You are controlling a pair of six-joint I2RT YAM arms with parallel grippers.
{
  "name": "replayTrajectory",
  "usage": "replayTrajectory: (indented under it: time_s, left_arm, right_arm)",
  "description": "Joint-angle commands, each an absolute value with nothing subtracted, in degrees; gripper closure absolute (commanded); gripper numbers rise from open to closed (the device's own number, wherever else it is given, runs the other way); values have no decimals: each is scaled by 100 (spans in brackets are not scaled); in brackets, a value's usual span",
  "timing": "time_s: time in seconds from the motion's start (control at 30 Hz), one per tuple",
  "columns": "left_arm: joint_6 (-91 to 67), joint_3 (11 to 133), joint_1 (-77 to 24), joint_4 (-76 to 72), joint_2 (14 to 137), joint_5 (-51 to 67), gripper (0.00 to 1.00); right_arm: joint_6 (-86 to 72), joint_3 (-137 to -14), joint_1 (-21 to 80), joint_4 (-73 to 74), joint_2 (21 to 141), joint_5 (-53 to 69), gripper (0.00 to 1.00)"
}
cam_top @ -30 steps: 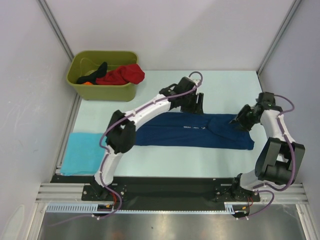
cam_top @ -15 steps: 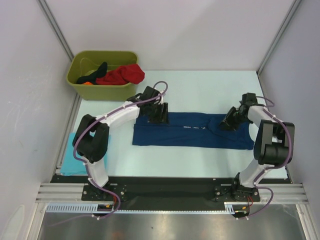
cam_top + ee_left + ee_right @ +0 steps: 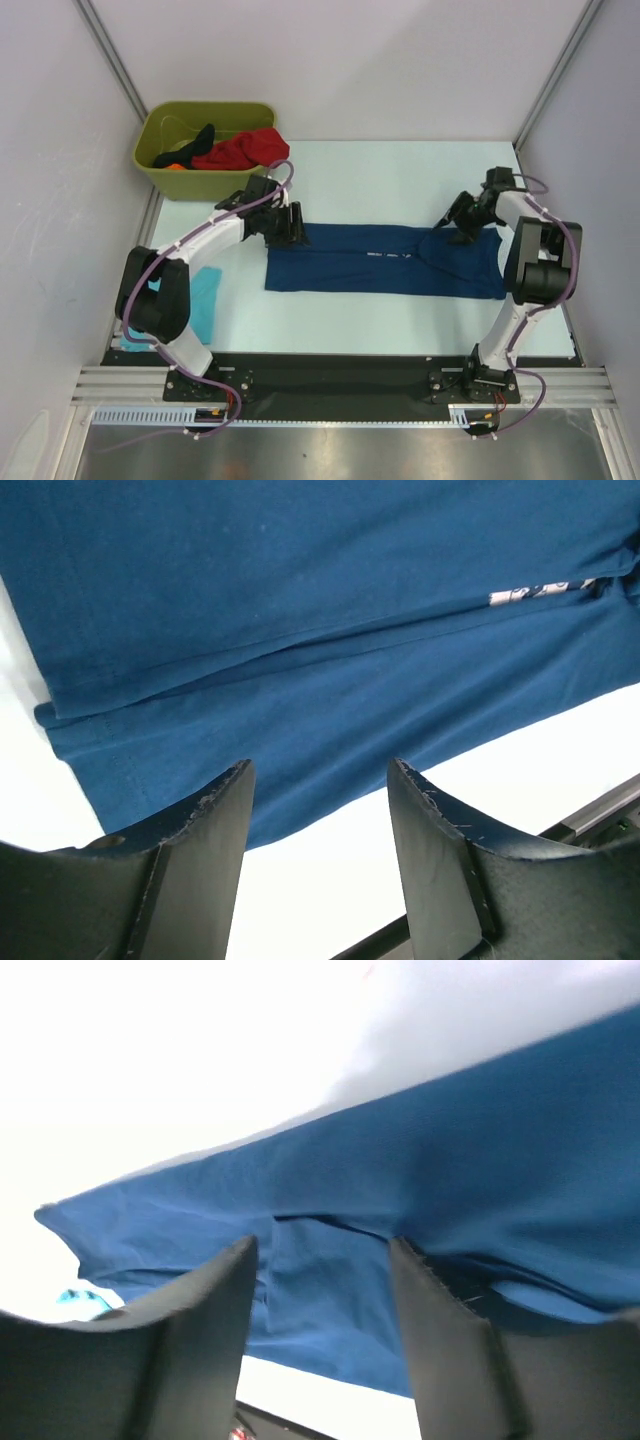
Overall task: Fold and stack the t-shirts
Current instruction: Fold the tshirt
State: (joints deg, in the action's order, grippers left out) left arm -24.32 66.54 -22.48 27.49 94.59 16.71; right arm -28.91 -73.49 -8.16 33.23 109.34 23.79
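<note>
The navy blue t-shirt (image 3: 385, 260) lies folded into a long strip across the middle of the table, a sliver of its pale print (image 3: 530, 592) showing at the fold. My left gripper (image 3: 288, 226) is open and empty at the strip's far left corner; the cloth (image 3: 300, 630) lies under its fingers. My right gripper (image 3: 455, 222) is open and empty at the strip's far right edge, above the cloth (image 3: 400, 1210). The folded light turquoise t-shirt (image 3: 205, 290) lies at the left, mostly hidden by my left arm. A red t-shirt (image 3: 245, 150) and a black one (image 3: 195, 140) sit in the bin.
The olive-green bin (image 3: 205, 180) stands at the back left, close behind my left arm. White walls with metal posts close in the table on three sides. A black rail (image 3: 340, 370) runs along the near edge.
My left arm has swung left along the far edge of the navy strip to its left corner. My right gripper has moved back toward the far right edge. The shirt lies unchanged.
</note>
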Motion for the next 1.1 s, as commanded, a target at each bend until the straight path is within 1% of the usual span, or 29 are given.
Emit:
replayTrajectory:
  time_s: [0.0,0.03,0.13,0.27,0.3,0.33,0.43,0.87,0.97,1.0,1.07]
  left_arm:
    - [-2285,6530,-2145,2576,9184,1766,39]
    - [-2294,6513,-2110,2558,9211,1793,38]
    - [-2320,6530,-1978,2496,9447,1933,39]
    - [-2364,6732,-1785,2461,9825,2074,39]
    - [-2364,6776,-1767,2470,9991,2092,39]
    - [-2373,6881,-1758,2496,10071,2109,39]
    - [-2355,6987,-1731,2628,10257,2145,39]
    - [-2206,6759,-1714,2935,9888,2022,40]
    - [-2188,6724,-1705,3023,9765,1855,40]
    - [-2188,6706,-1696,3041,9730,1811,40]
    - [-2197,6662,-1670,3059,9633,1723,40]
  right_arm:
    - [-2418,-7673,-1351,3884,10249,1776,37]
    - [-2260,-7664,-1458,3928,10083,1697,31]
    - [-2092,-7839,-1959,4113,10229,1547,30]
    - [-1969,-8173,-2241,4140,10668,1398,35]
    - [-1934,-8252,-2276,4148,10774,1363,38]
    - [-1855,-8314,-2311,4166,10976,1354,46]
    - [-1749,-8569,-2338,4157,11197,1292,54]
    - [-1266,-9255,-2355,4140,12129,967,57]
    - [-1274,-9264,-2355,4061,12225,967,60]
    - [-1266,-9264,-2338,4043,12243,967,64]
    - [-1257,-9272,-2312,3964,12296,862,66]
